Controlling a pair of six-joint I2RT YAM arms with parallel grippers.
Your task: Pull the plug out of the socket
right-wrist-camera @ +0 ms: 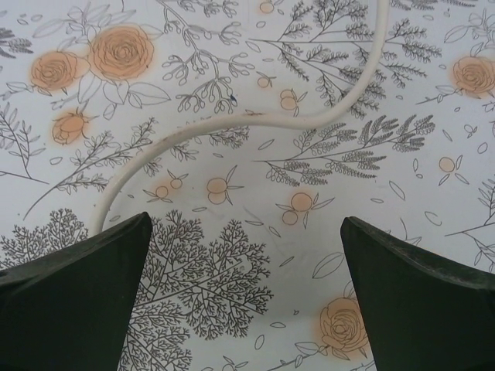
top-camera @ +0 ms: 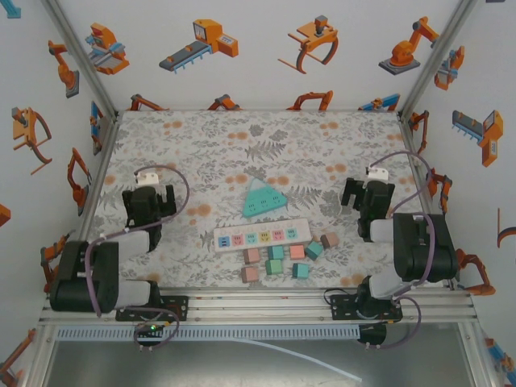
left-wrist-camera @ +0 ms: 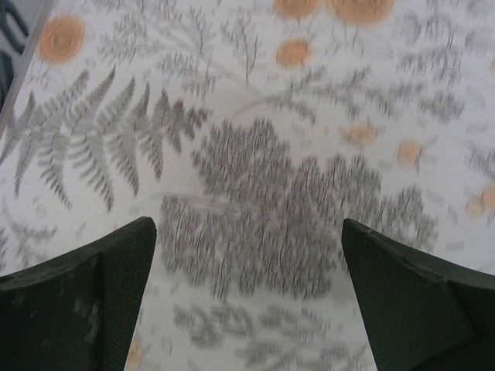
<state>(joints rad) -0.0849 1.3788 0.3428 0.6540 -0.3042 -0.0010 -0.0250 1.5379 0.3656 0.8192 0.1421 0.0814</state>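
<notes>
Near the middle of the table's (top-camera: 201, 145) near edge lies the white power strip (top-camera: 262, 235), a teal triangular socket block (top-camera: 264, 197) just behind it and pink and teal cubes (top-camera: 284, 262) in front. The left fingers (left-wrist-camera: 77, 301) hang apart by the left edge. The right fingers (right-wrist-camera: 69, 294) hang apart over a white cable (right-wrist-camera: 232, 124) by the right edge.

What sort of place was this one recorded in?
Probably a lab robot cell: aluminium frame, white walls printed with robot pictures, and a floral-covered table holding a power strip and blocks.
</notes>
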